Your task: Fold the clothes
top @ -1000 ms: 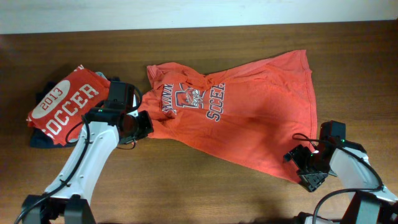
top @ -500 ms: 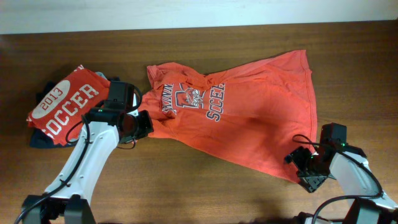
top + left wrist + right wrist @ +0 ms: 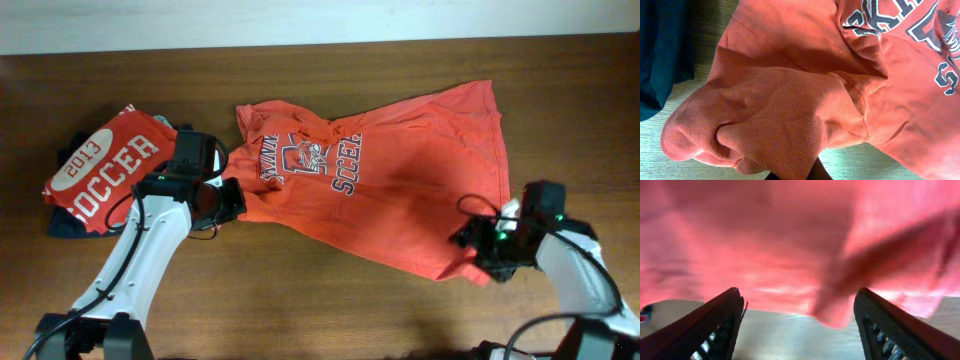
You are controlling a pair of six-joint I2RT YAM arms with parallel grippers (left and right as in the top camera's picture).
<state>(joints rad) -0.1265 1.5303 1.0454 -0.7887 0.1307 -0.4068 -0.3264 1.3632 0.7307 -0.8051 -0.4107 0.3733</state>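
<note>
Left end effector pinches T-shirt sleeve (right end effector gapes at hem) beside red shirt.

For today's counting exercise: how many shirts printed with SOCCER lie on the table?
2. The orange T-shirt lies spread across the middle and right; the red shirt sits on top of dark garments at the left. More may be hidden in that pile.

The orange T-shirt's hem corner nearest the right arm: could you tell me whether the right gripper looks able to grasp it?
Probably yes: the right gripper stands open at the hem of the orange T-shirt, with cloth hanging between its fingers and nothing else in the way.
</note>
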